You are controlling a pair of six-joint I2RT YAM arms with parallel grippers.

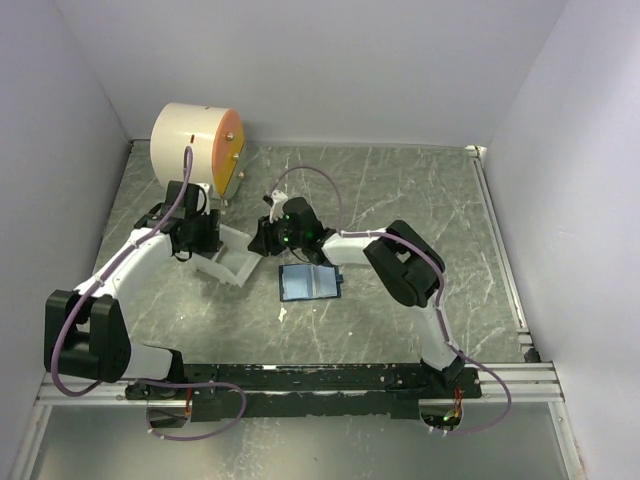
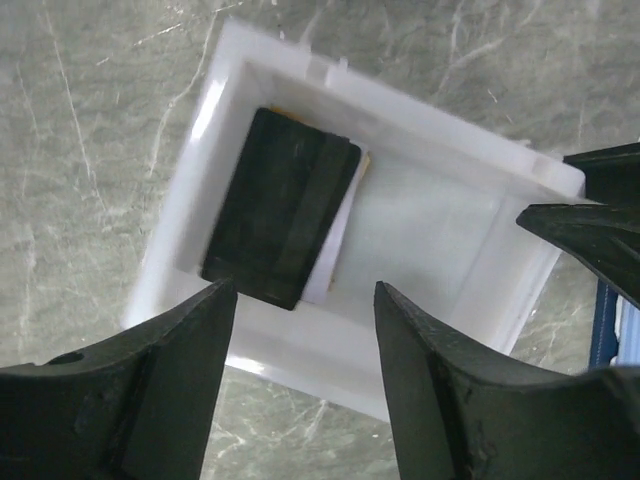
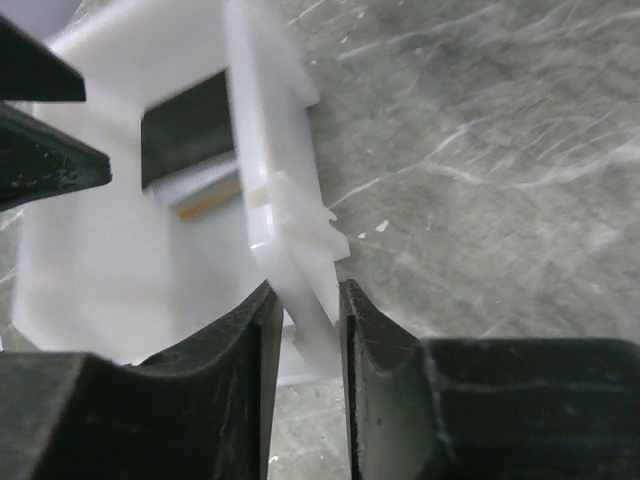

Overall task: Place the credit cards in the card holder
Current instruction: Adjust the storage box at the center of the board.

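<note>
Pickup stage; right gripper (image 3: 305, 300) pinches a wall of the white tray (image 2: 440, 130); left gripper (image 2: 300, 300) hangs spread over the credit cards (image 2: 280, 205) inside; card holder (image 1: 310, 283) lies open at the tray's four o'clock; next, probably a careful pinch on the top card.

A big cream cylinder (image 1: 188, 140) with an orange face is lying on its side at eleven o'clock on the green marbled table (image 1: 420, 190), its face pointing toward three o'clock. A white plastic tray (image 1: 232, 263) is sitting at five o'clock from the cylinder, in the table's left part. Pale walls (image 1: 320, 60) are enclosing the table at nine, twelve and three o'clock.
</note>
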